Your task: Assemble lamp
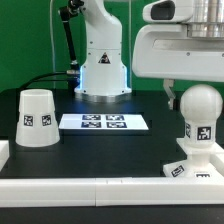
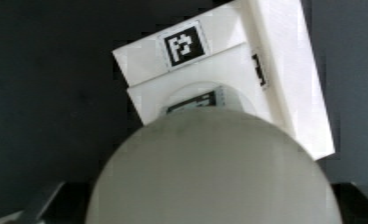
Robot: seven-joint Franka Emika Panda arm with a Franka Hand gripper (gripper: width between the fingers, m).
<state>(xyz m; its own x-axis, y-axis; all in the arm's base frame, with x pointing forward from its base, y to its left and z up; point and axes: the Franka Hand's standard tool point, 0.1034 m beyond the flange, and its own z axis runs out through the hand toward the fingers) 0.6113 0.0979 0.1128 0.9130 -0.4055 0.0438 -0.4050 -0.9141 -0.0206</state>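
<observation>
Gripper (image 1: 190,90) hangs right over bulb (image 1: 197,108) at exterior view's right, its big white body filling the upper right corner. One grey finger (image 1: 172,98) shows just beside bulb's round head, on the exterior view's left of it. Other finger hidden, but jaws are clamped on the head.

Bulb stands upright on base (image 1: 196,166), stem going down into base's top, tag on stem facing camera. Cannot tell if bulb is fully seated. Base is low and square with a tag on its side. It sits at the front of table (image 1: 110,150) on exterior view's right, touching or just beside white rim (image 1: 100,188); cannot tell which.

Shade (image 1: 37,118) stands upright on exterior view's left, wide end down, narrow end up, tag on its wall facing camera. It is well apart from bulb and base. Marker board (image 1: 103,122) lies flat mid-table between shade and bulb, with arm's foot (image 1: 100,70) behind it.

Wrist view: bulb (image 2: 207,170) head fills much of the frame, blurred, very close to camera. Beyond it, top of base (image 2: 172,60) shows one clear tag, and a second tag is partly hidden by bulb head. A white bar (image 2: 287,80) runs along one side of base, touching or right beside it. Dark table (image 2: 48,90) lies around them. Fingers too dim to make out in this view
</observation>
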